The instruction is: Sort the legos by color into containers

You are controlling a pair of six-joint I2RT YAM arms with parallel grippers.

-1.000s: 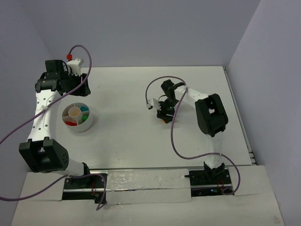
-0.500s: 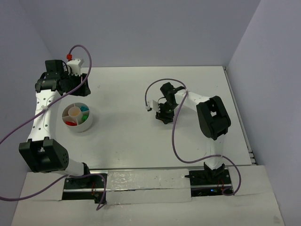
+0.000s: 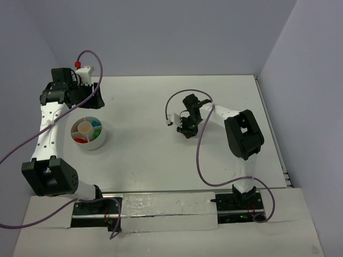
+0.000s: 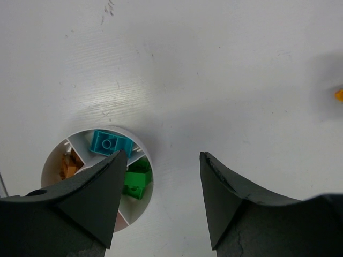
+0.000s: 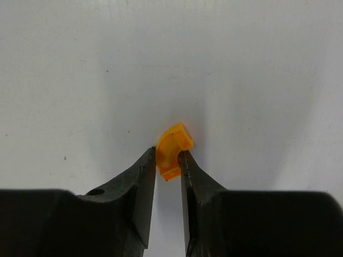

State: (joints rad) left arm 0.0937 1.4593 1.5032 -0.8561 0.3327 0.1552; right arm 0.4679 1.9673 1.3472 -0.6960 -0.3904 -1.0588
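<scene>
Right wrist: gripper (image 5: 168,156) on orange lego (image 5: 174,143)

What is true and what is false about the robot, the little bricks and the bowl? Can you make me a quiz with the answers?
1. The right fingers pinch an orange brick. True.
2. The left fingers hold a green brick. False: they are open and empty, and the green brick lies in the bowl.
3. A blue-green brick lies in the bowl. True.
4. The bowl stands close to the right fingers. False: it is near the left fingers, far from the right ones.
</scene>
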